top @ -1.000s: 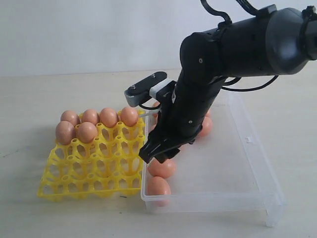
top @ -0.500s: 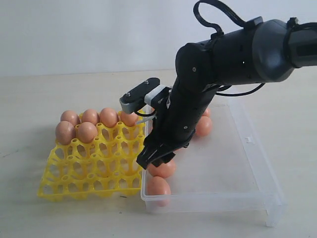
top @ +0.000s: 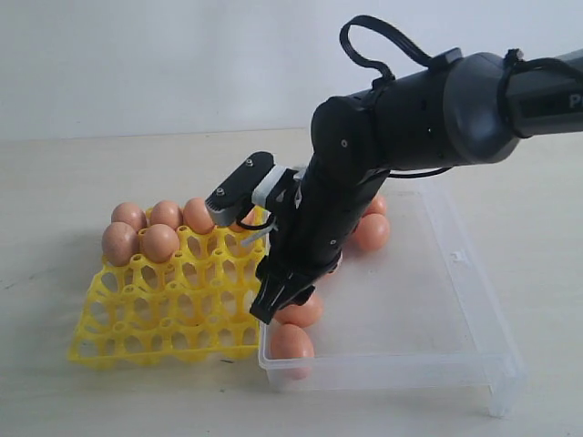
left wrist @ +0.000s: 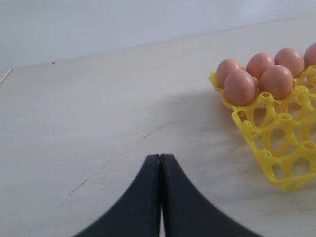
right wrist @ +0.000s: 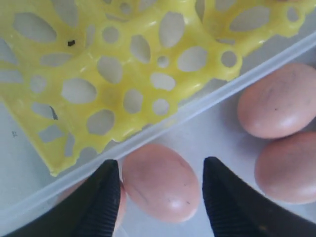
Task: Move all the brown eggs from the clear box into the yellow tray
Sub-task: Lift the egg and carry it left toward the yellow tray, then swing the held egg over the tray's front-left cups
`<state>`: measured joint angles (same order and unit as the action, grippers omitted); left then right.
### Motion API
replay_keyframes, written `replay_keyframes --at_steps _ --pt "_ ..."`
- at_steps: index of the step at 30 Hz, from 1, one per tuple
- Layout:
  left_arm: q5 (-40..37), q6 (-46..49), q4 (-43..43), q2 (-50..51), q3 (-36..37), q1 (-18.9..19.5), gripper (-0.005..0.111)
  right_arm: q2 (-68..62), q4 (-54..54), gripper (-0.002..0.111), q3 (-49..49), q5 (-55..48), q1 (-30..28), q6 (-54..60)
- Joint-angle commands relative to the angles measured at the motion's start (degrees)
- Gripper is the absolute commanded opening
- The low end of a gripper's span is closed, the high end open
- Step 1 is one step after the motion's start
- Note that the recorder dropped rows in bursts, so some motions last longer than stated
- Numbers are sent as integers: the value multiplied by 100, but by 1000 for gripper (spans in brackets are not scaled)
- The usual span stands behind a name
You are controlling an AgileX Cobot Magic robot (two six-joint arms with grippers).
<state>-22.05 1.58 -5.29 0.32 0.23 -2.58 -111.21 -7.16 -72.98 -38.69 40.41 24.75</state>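
Observation:
The yellow tray (top: 173,305) lies on the left, with several brown eggs (top: 159,243) in its far cups. The clear box (top: 437,300) sits to its right and holds more brown eggs, two by its near left wall (top: 291,344) and two farther back (top: 372,232). My right gripper (top: 278,296) is down inside the box by that left wall. In the right wrist view it (right wrist: 160,162) stands open astride one egg (right wrist: 160,185), with a gap on one side. My left gripper (left wrist: 160,157) is shut and empty over bare table beside the tray (left wrist: 276,133).
The box's low clear wall (right wrist: 197,111) runs between the tray (right wrist: 98,74) and the straddled egg, close to one finger (right wrist: 106,197). Two more eggs (right wrist: 276,98) lie beside the other finger. The right arm hides part of the tray's far row in the exterior view.
The right arm has swung left and down, bringing the open gripper lower over the egg by the box's left wall. Its jaws have kept the same width.

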Motion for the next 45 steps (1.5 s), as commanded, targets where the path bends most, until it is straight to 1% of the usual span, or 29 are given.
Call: replay_keyframes --at_steps 1,23,29,31,32,33,34,45 --pt "35 -24 7 -32 -23 -28 0 -205 -1 50 7 0 94 75" --pt "35 -24 7 -32 -23 -28 0 -696 170 50 7 -35 155 75" --pt "35 -24 7 -32 -23 -28 0 -817 157 50 7 145 155 65" --pt "35 -24 7 -32 -23 -28 0 -817 157 43 7 261 155 65" --pt "35 -24 7 -32 -23 -28 0 -817 157 27 7 358 155 65" --pt "35 -24 7 -32 -23 -28 0 -806 157 19 7 401 155 65" --pt "35 -24 7 -32 -23 -28 0 -782 157 0 7 483 155 44" --pt "35 -24 7 -32 -23 -28 0 143 121 0 7 1468 155 -255"
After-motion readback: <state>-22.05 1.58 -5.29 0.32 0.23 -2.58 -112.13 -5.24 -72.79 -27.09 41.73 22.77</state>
